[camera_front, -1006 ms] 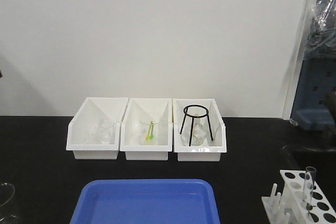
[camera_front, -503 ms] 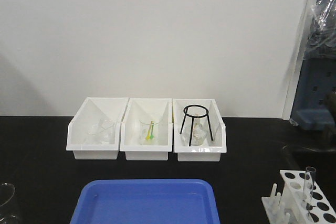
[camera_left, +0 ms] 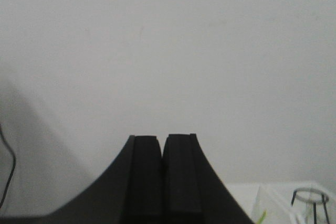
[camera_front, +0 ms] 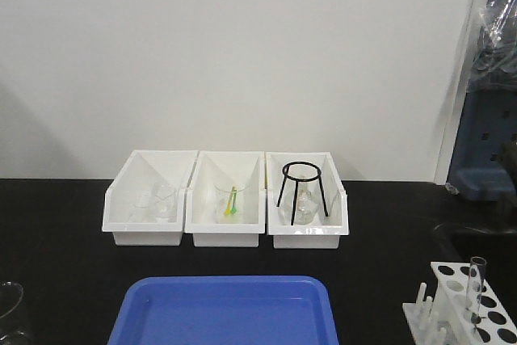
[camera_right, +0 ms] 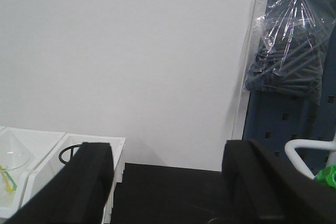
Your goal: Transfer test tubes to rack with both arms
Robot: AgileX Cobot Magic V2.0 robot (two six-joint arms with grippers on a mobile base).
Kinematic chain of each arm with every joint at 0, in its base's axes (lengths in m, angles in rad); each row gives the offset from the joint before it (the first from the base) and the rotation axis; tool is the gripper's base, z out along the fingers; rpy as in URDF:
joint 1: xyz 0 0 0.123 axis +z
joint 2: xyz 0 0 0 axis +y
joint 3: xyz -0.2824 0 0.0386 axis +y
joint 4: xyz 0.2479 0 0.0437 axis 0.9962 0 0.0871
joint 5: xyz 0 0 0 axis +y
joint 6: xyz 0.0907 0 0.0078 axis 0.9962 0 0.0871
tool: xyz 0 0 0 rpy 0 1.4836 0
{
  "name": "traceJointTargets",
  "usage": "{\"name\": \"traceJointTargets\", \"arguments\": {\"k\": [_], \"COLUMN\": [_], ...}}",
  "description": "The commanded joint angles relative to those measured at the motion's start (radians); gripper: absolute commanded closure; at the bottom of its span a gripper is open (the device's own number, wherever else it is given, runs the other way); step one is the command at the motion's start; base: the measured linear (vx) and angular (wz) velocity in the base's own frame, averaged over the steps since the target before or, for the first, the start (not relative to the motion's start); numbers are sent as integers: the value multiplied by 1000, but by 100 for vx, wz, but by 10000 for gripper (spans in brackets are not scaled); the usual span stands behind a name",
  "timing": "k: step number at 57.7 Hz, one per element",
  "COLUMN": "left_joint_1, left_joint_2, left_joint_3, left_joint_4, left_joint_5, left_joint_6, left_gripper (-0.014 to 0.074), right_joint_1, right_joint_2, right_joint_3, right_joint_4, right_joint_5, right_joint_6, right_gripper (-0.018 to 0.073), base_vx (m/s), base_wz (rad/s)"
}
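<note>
A: What does the front view show?

B: 3 white bins (camera_front: 225,199) in a row mid-frame on a black table (camera_front: 388,224). The left bin has clear beakers (camera_front: 157,202), the middle one a beaker with a green-yellow stick (camera_front: 232,202), the right one a black wire ring stand (camera_front: 303,187) over a flask. A blue tray (camera_front: 226,310) fills the lower centre.

A: And the rack?

B: Lower right corner: the white rack (camera_front: 464,313), with 1 test tube (camera_front: 476,280) upright in a hole. No arm appears here.

A: Left wrist view?

B: The left gripper (camera_left: 161,177) at bottom centre, its fingers pressed together, grasping nothing, facing a blank wall.

A: Right wrist view?

B: The right gripper (camera_right: 173,187) with fingers spread wide, released. A bag of dark rods (camera_right: 294,51) hangs upper right. I can read no writing anywhere.
</note>
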State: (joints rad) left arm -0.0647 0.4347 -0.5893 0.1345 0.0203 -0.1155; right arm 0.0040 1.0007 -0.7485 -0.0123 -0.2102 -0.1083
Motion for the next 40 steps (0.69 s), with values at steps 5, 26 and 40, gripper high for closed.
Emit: {"name": "traceJointTargets", "arguments": {"k": [5, 26, 40], "left_joint_1": [-1, -1, 3], "left_joint_2": [-111, -373, -451], "left_joint_3": [110, 465, 583], "left_joint_4": [-275, -239, -207], "left_joint_5": [110, 22, -1], "left_joint_6": [413, 257, 265], "left_gripper": [600, 600, 600], "right_joint_1": [-4, -4, -4], "right_joint_2": [-15, -15, -15], "right_joint_3": [-33, -33, -33], "right_joint_4": [-12, -12, -12], "right_joint_5": [-82, -82, -86], "right_joint_6": [-8, -8, -8], "right_gripper": [48, 48, 48], "base_vx": [0, 0, 0], "base_wz": [0, 0, 0]}}
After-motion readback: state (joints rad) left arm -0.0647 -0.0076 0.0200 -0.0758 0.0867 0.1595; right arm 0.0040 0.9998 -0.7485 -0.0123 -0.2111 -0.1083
